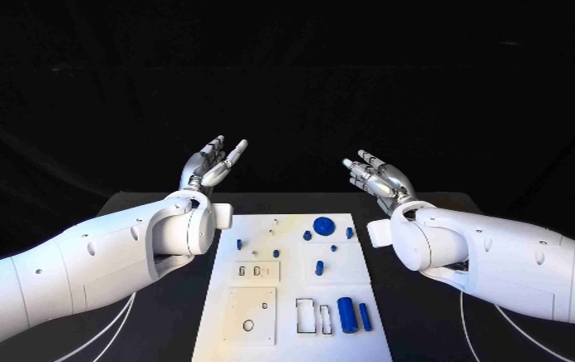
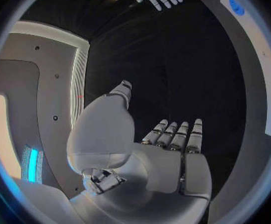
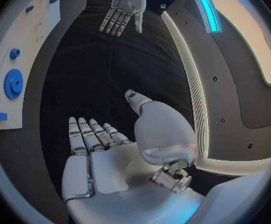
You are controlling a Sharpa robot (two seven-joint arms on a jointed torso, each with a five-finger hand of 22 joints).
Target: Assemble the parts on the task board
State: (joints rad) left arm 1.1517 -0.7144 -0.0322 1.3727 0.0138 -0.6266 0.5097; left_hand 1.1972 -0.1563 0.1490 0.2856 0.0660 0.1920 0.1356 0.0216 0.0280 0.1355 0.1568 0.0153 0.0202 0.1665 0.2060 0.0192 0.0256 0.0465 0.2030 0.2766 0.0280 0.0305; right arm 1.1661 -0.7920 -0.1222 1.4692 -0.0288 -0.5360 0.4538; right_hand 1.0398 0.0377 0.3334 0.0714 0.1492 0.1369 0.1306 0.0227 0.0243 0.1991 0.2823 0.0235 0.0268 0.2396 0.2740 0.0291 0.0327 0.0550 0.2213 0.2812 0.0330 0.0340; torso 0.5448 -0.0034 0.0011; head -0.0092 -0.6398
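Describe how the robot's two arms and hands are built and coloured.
Both arms are smooth, rounded white shells with small dark dots, bulging at the wrist. The left hand and right hand are silver metal with segmented fingers and white palm covers. Thin white cables lie on the table beneath each arm.

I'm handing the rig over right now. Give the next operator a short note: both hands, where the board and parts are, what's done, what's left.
Left robot hand: open, holding nothing, raised beyond the far end of the task board, on the left.
Right robot hand: open, holding nothing, raised beyond the far end, on the right.
Task board: lies in the middle of the table between the two arms.
Parts: blue gear near the far end, small blue pegs scattered mid-board, blue cylinder and a thinner blue rod at the near right beside the rectangular slots.
Done: no part is in hand; whether any part is already seated I cannot tell.
Left: pick up and fit the parts.
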